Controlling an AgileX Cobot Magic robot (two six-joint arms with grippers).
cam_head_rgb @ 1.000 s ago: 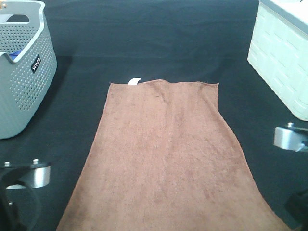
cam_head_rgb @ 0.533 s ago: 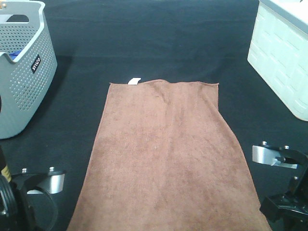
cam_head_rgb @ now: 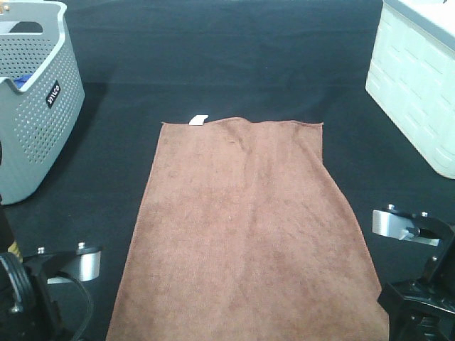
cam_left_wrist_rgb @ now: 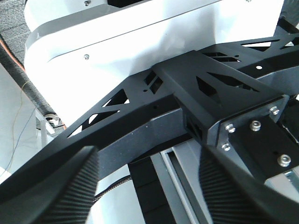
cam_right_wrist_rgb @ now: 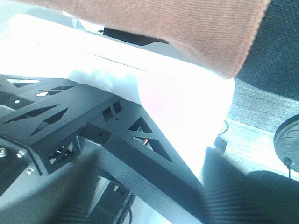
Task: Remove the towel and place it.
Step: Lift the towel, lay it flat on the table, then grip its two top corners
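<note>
From where I stand the towel (cam_head_rgb: pixel 242 227) lies spread flat on the black table (cam_head_rgb: pixel 234 64), running from the centre down to six o'clock, its white tag (cam_head_rgb: pixel 198 119) at the far corner toward eleven. The grey basket (cam_head_rgb: pixel 35 106) sits at ten o'clock and the white crate (cam_head_rgb: pixel 419 85) at two, both well apart from it. The left gripper (cam_left_wrist_rgb: pixel 149 191) waits low at seven o'clock, the right gripper (cam_right_wrist_rgb: pixel 154 196) at five, each just beside a near corner. Both have their fingers spread with nothing between them, so neither holds the cloth. I judge the towel is laid in its place but the job is not near its end. The next move, I'd say, calls for both arms to lift and reach forward to the far corners without catching the near hem and rucking the flat cloth.
</note>
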